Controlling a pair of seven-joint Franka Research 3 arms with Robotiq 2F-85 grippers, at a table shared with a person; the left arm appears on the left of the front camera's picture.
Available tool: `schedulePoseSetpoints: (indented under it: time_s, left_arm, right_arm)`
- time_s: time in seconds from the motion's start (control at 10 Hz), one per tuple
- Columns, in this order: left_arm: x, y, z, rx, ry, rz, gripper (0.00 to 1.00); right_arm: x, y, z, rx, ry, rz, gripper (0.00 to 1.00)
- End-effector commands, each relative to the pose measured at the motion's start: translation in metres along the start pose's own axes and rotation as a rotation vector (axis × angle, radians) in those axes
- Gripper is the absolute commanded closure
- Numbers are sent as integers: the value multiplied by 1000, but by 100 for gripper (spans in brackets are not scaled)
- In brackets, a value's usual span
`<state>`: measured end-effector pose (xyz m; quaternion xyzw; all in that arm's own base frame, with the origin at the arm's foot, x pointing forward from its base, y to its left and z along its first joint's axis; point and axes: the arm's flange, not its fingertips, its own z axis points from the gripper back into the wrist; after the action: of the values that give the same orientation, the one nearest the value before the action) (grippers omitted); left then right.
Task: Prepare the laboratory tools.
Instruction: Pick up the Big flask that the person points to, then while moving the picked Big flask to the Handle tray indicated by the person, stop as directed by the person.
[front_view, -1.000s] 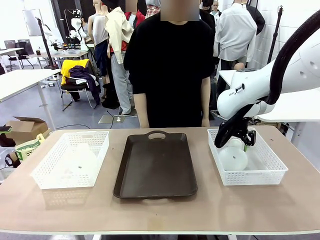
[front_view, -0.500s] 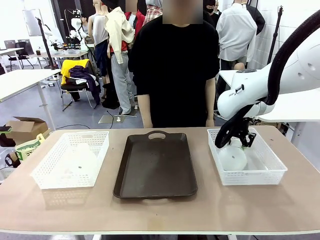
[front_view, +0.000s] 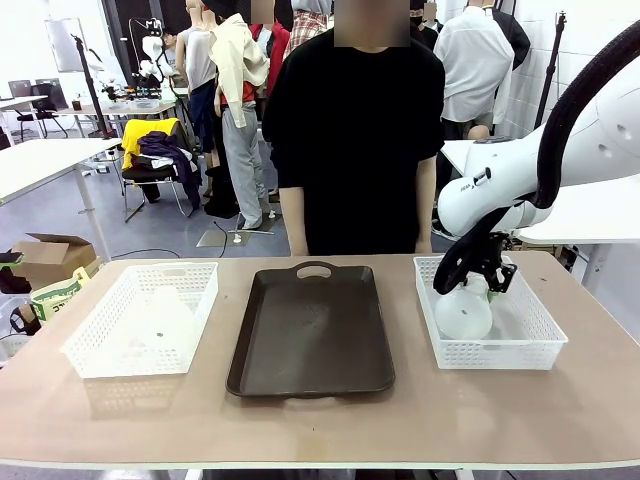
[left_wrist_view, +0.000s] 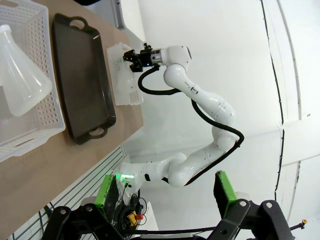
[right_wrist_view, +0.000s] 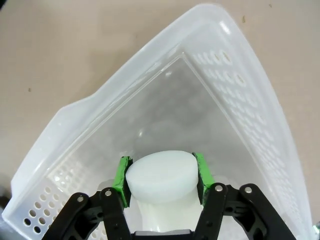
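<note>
Two conical flasks (front_view: 463, 313) (left_wrist_view: 21, 70) — two white mesh baskets (front_view: 130, 362) (front_view: 500, 355) — one dark brown tray (front_view: 312, 330), one person (front_view: 355, 140).

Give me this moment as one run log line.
right jaws: shut on flask neck, in right basket | left jaws: open, holding nothing | other flask: in left basket | tray: between baskets

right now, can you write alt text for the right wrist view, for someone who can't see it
The right gripper is shut on the neck of a frosted-white flask, its green pads pressed against either side of the round mouth. The flask sits inside a white mesh basket, seen from above, on a tan table.
</note>
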<state>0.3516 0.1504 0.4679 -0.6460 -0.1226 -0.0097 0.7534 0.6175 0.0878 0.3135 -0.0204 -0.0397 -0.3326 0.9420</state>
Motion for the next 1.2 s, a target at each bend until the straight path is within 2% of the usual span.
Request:
schedulePoseSetpoints:
  time_s: [0.0,1.1]
  left_arm:
    - [-2,-1,2,-1,7,-5,0]
    - [-2,-1,2,-1,7,-5,0]
  right_arm:
    - [-2,2,-2,0,5,8,100]
    - [-2,2,-2,0,5,8,100]
